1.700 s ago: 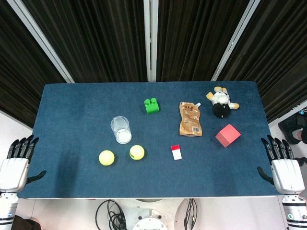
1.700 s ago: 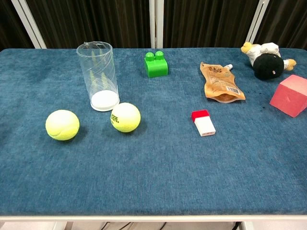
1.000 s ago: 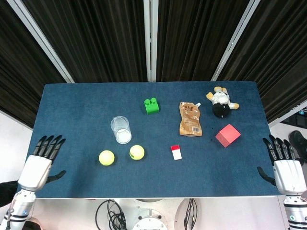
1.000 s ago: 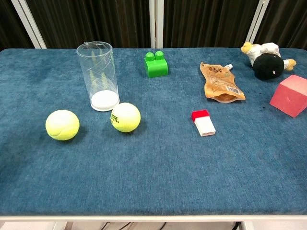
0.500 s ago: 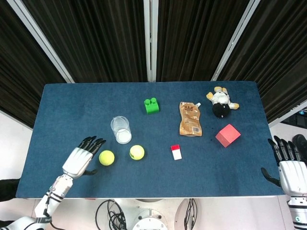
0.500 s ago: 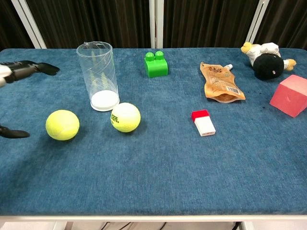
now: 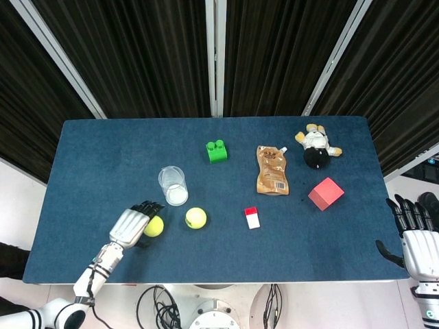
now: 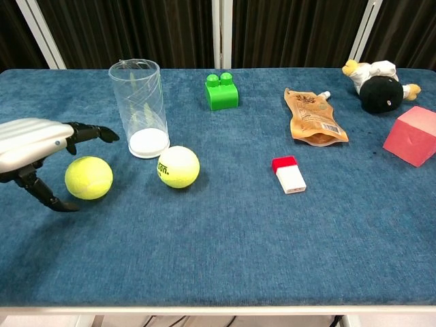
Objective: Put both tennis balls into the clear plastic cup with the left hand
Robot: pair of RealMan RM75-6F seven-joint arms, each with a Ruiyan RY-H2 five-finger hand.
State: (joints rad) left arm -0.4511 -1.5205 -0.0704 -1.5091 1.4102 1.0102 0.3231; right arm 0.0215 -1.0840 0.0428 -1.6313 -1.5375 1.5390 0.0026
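Observation:
Two yellow-green tennis balls lie on the blue table: one at the left (image 7: pixel 153 226) (image 8: pixel 88 178), the other (image 7: pixel 195 217) (image 8: pixel 178 166) right of it. The clear plastic cup (image 7: pixel 173 185) (image 8: pixel 139 109) stands upright just behind them, with nothing in it. My left hand (image 7: pixel 132 225) (image 8: pixel 37 146) is open over the left ball, fingers spread around it without closing. My right hand (image 7: pixel 416 236) hangs open off the table's right edge, seen only in the head view.
A green brick (image 7: pixel 217 151) sits behind the cup. To the right are a brown pouch (image 7: pixel 271 170), a small red-and-white box (image 7: pixel 252 217), a red cube (image 7: pixel 326 193) and a plush toy (image 7: pixel 316 148). Dark curtains stand behind the table (image 7: pixel 96 151).
My left hand has come in from off the table's left edge and now reaches over the left tennis ball. The right hand has stayed almost still off the right edge.

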